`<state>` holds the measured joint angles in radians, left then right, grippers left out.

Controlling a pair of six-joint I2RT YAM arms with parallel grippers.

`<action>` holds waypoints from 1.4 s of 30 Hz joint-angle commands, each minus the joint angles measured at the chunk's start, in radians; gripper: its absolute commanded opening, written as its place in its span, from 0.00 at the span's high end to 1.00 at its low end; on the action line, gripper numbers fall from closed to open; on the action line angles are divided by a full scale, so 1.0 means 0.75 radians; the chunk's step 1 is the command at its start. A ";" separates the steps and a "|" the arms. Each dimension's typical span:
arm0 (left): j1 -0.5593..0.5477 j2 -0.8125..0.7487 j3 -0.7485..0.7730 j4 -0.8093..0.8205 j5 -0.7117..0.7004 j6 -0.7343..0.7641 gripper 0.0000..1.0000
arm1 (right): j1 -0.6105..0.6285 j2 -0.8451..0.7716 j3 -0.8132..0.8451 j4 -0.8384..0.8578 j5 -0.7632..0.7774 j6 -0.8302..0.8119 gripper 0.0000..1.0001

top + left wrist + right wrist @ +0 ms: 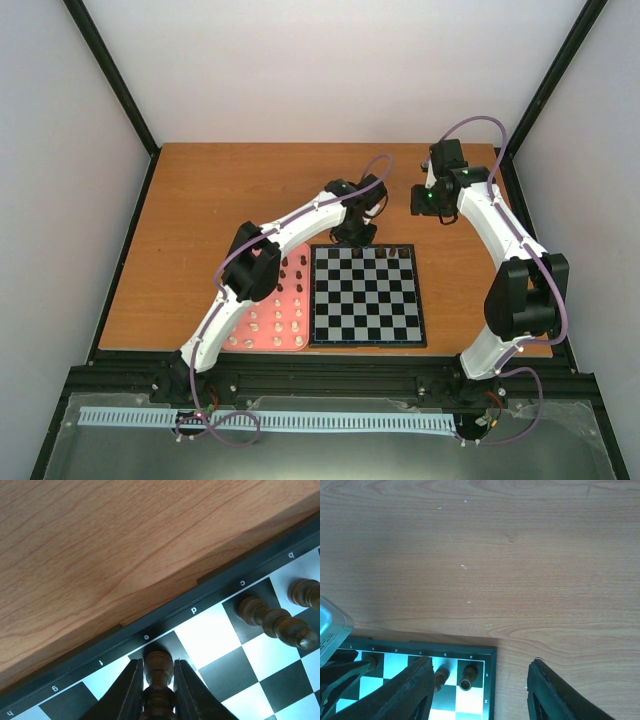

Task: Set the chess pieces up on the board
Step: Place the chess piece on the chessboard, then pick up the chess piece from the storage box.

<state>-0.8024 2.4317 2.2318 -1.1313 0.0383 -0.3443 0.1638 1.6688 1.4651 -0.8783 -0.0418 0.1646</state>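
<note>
The board (366,310) lies in front of the arms, with a few dark chess pieces (392,251) on its far row. My left gripper (355,236) is at the board's far edge. In the left wrist view it (158,682) is shut on a dark piece (159,666), upright over the black square marked e. I cannot tell whether the piece touches the board (215,630). Two dark pieces (272,621) stand on c and b. My right gripper (424,200) hangs open and empty (480,692) above the table beyond the board's far right corner (490,680), where dark pieces (469,676) stand.
A pink tray (262,262) lies left of the board, partly under my left arm, holding several dark pieces (292,277) and cream pieces (272,325). Bare wooden table (250,190) stretches behind the board. Black frame posts and white walls close in the sides.
</note>
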 commanded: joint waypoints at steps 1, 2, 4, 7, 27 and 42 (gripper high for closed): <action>0.000 0.020 -0.019 0.013 0.057 0.018 0.80 | -0.013 0.007 -0.002 0.018 -0.009 -0.009 0.50; 0.000 0.019 -0.023 0.012 0.062 0.017 0.78 | -0.012 0.008 -0.001 0.018 -0.010 -0.009 0.50; 0.002 0.017 -0.030 0.010 0.068 0.021 0.74 | -0.013 0.010 -0.001 0.018 -0.010 -0.008 0.50; 0.000 0.018 -0.036 0.004 0.074 0.024 0.68 | -0.013 0.007 -0.003 0.016 -0.008 -0.009 0.50; 0.005 -0.081 0.078 -0.079 -0.022 0.048 0.22 | -0.014 -0.002 0.012 0.016 -0.036 -0.019 0.49; 0.437 -0.676 -0.466 -0.033 -0.256 -0.038 0.20 | -0.012 -0.005 0.007 0.017 -0.072 -0.011 0.49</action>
<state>-0.6052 2.0205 2.0899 -1.1393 -0.0799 -0.3290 0.1631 1.6688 1.4651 -0.8780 -0.0883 0.1616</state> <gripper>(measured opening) 0.805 0.510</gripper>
